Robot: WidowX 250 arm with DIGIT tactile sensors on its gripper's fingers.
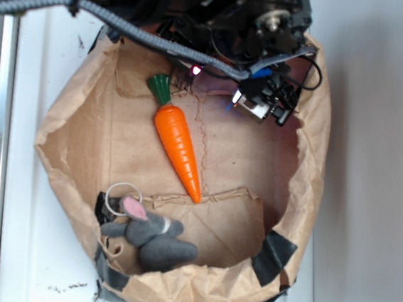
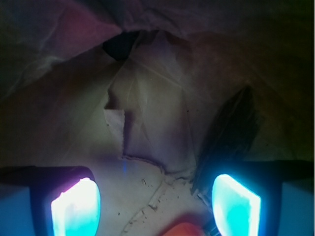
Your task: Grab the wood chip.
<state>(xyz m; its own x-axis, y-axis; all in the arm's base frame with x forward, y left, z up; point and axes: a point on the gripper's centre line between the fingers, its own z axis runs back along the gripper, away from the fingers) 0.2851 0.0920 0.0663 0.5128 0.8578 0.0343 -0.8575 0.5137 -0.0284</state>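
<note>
Two toys share the paper bag (image 1: 68, 131) with my target: the carrot (image 1: 179, 145) off to my gripper's (image 1: 263, 103) side, and the rabbit (image 1: 152, 236) far across. Through the wrist view I see the jaws spread wide with nothing between them. The chip (image 2: 229, 135), a dark sliver, lies ahead and right, just past the right finger (image 2: 235, 204). I worry that pad lands on the chip, or closing pinches wrinkled paper instead.

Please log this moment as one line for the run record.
task: grab wood chip | gripper: open, empty, low in paper bag | chip: ahead, near one finger, ungrasped | carrot, plush rabbit: untouched
</note>
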